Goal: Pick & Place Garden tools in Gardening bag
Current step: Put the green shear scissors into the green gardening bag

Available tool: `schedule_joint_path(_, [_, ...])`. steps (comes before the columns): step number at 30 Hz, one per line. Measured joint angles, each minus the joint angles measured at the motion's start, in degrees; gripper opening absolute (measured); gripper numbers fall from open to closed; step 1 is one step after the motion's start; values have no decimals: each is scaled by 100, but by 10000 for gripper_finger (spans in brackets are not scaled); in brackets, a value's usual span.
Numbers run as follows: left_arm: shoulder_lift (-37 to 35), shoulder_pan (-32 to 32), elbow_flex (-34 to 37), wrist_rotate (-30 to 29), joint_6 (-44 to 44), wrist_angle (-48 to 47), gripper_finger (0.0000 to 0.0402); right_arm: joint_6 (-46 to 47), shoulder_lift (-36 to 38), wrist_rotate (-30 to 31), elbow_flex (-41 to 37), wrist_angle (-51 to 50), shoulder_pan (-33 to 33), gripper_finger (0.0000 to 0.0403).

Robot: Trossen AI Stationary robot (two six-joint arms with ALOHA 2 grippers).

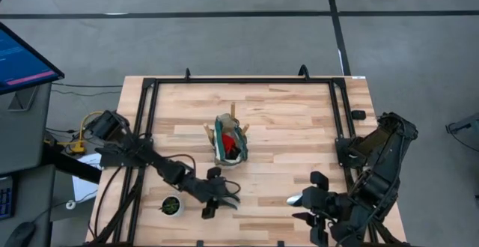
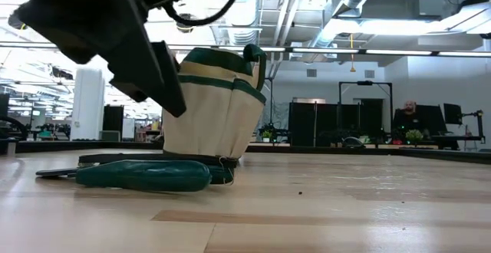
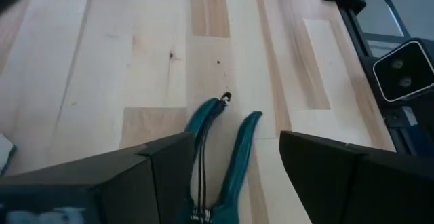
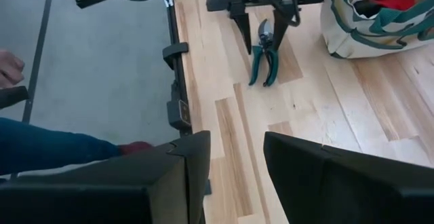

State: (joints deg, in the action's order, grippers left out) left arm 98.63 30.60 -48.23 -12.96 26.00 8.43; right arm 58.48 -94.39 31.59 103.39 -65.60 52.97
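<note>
One tool remained on the table: from above, my left gripper [image 1: 215,199] hung over the teal-handled pruners [image 1: 207,211], near the gardening bag [image 1: 229,144] in front of it. At table height the pruners [image 2: 142,175] lay flat. My left wrist showed open jaws straddling the handles [image 3: 227,153], nothing held; I judged centring first wise. My right gripper [image 4: 234,176] waited part-open, empty.

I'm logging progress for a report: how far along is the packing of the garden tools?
Mostly done: wooden handles and a red item already stick out of the gardening bag. In hand: the left pincer hovers open over the teal-handled pruning shears lying on the table. Left: gripping and bagging them. The right pincer waits at the table's near right edge.
</note>
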Motion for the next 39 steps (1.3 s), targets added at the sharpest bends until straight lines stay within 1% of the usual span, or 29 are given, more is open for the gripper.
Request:
schedule_joint_path(2, [21,-76,0,125,-2,6,207,4,1,-2,0,0,9,131])
schedule_joint_path(4, [48,-102,0,125,-14,-19,207,4,0,0,0,0,28,131])
schedule_joint_path(8, [48,-102,0,-181,-97,13,201,4,0,0,0,-3,33,131])
schedule_joint_path(11, [54,-143,0,-213,-131,19,198,-39,0,0,0,-22,33,131])
schedule_joint_path(14, [215,-137,-2,-204,-127,23,198,-39,0,22,0,-62,33,131])
schedule_joint_path(18, [504,-128,0,-53,-21,254,198,-38,0,22,0,-86,33,131])
schedule_joint_path(23, [694,-128,0,-22,-1,308,198,-39,0,24,0,-85,33,131])
schedule_joint_path(29, [965,-153,-23,282,442,350,192,-11,0,24,0,-72,33,131])
schedule_joint_path(33, [1003,-155,-26,397,603,352,161,-9,0,24,0,-61,33,131])
schedule_joint_path(35, [1008,-160,-26,585,585,346,134,-9,0,24,0,-61,31,131])
schedule_joint_path(39, [1023,-57,-26,1113,479,227,68,-4,0,22,0,-60,32,131])
